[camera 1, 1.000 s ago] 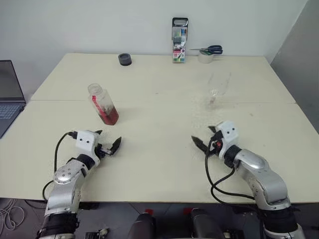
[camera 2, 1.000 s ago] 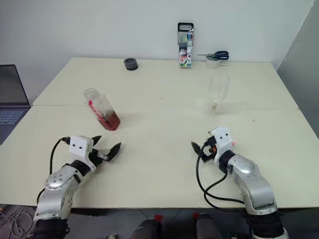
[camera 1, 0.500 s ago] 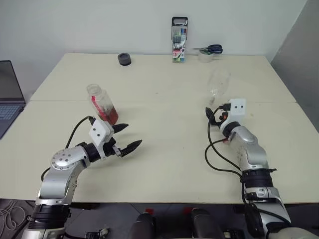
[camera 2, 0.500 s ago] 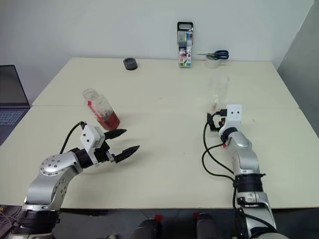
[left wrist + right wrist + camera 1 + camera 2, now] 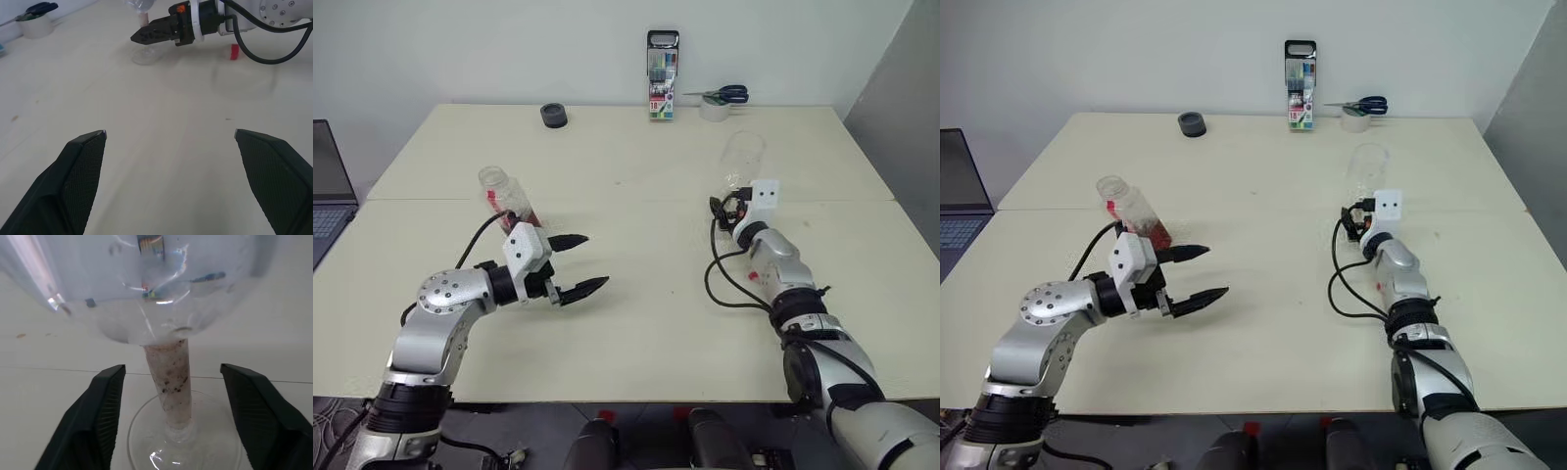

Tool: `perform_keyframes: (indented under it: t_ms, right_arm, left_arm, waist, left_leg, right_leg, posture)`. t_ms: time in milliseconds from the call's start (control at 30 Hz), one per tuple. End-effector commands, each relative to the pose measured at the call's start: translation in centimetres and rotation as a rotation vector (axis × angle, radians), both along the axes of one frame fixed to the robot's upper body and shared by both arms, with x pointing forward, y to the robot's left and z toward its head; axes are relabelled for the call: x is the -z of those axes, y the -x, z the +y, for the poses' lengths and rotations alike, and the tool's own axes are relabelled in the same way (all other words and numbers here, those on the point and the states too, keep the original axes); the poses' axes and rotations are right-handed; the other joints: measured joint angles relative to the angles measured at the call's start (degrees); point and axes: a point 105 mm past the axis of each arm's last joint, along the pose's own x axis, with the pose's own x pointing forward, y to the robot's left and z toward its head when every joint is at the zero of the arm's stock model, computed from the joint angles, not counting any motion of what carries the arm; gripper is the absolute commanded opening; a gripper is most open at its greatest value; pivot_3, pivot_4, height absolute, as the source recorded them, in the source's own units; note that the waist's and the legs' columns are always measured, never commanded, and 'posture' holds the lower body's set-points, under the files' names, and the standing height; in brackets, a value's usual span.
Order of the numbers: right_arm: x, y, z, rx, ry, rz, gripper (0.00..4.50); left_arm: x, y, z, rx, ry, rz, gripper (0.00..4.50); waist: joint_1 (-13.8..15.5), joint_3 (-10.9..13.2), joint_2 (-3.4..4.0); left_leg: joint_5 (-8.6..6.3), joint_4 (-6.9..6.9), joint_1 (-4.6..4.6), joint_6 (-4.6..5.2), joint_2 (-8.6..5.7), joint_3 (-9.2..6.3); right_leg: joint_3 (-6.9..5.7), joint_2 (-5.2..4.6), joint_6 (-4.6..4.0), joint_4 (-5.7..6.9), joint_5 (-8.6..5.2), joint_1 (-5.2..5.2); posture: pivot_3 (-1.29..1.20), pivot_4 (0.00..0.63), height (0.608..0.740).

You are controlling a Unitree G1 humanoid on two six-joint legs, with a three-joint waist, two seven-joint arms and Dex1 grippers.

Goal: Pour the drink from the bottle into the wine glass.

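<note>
Right wrist view: right gripper (image 5: 171,416) jaws partly open, straddling the wine glass (image 5: 166,382) stem, not touching it. Left gripper (image 5: 579,264) jaws spread wide, empty, mid-left of the frame. Bottle (image 5: 505,196) stands on the counter (image 5: 636,323), just behind it.

The table (image 5: 636,255) is a pale cream, and on it the clear bottle (image 5: 504,201) carries a red-and-white label and holds a reddish-brown drink (image 5: 530,217), while the wine glass (image 5: 741,162) is colourless with a speckled, faintly pinkish stem. At the far edge stand a black-framed pack of multicoloured markers (image 5: 662,75), blue-handled scissors (image 5: 720,94) on an off-white tape roll (image 5: 714,109), and a dark grey round object (image 5: 553,116). Both arms are silver-grey with white wrist blocks, and their jaws are black.
</note>
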Motion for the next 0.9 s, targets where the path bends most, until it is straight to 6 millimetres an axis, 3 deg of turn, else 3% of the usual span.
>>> perform_keyframes:
  t_ms: [33,167,233,433,567,700,900]
  right_arm:
    - [-1.5,-0.3,-0.2,-0.005,0.002,-0.057,1.9]
    - [-1.0,-0.1,0.5,-0.039,0.021,-0.054,0.49]
    - [-1.2,0.3,2.5,-0.122,0.06,-0.082,0.13]
    - [-1.7,3.2,11.3,-0.442,0.076,-0.144,0.13]
    - [-1.5,5.1,15.9,-0.58,0.058,-0.138,0.13]
    - [-0.8,5.8,17.9,-0.639,0.086,-0.118,0.13]
    - [0.0,6.3,18.4,-0.687,0.108,-0.114,0.13]
  left_arm:
    - [-0.9,0.2,-0.5,0.028,-0.005,-0.036,4.5]
    - [-0.3,0.3,0.0,0.012,-0.028,-0.027,4.5]
    - [-0.1,0.5,0.5,-0.008,-0.032,-0.024,4.5]
    - [-0.1,1.3,1.9,-0.074,-0.034,-0.011,4.5]
    - [-0.2,2.0,2.4,-0.101,-0.041,-0.008,4.5]
    - [-0.5,2.2,2.8,-0.122,-0.049,-0.012,4.5]
    - [-0.9,2.2,3.2,-0.146,-0.046,-0.015,4.5]
  waist:
    - [-0.15,0.0,0.0]
    - [-0.42,0.0,0.0]
    - [-0.71,0.0,0.0]
    - [-2.15,0.02,0.03]
    - [-2.08,0.03,0.05]
    - [-0.82,0.03,0.05]
    - [-0.63,0.03,0.05]
  left_leg:
    - [0.01,0.0,0.0,-0.01,0.0,0.0]
    - [0.01,0.0,0.0,-0.02,0.0,-0.01]
    - [0.01,0.01,0.01,-0.01,0.0,-0.01]
    - [0.01,-0.09,0.01,-0.03,0.22,-0.05]
    - [0.05,-0.07,-0.01,-0.09,0.23,-0.14]
    - [0.03,-0.01,-0.02,-0.05,0.06,-0.25]
    - [0.02,-0.02,-0.01,-0.04,0.01,-0.31]
  right_leg:
    - [0.0,0.0,0.0,0.0,0.0,0.0]
    - [0.01,-0.01,0.0,0.01,0.0,0.0]
    - [0.01,0.0,0.0,0.01,0.0,0.01]
    - [0.05,0.08,-0.01,0.11,0.0,-0.21]
    - [0.05,0.04,-0.01,0.34,0.0,-0.33]
    - [0.01,-0.01,-0.01,0.33,0.0,-0.28]
    - [0.01,-0.02,-0.02,0.3,0.0,-0.26]
  posture:
    - [0.0,0.15,0.74]
    - [0.0,0.15,0.74]
    - [0.0,0.15,0.74]
    - [0.0,0.15,0.74]
    - [0.0,0.15,0.74]
    - [0.0,0.15,0.74]
    - [0.0,0.15,0.74]
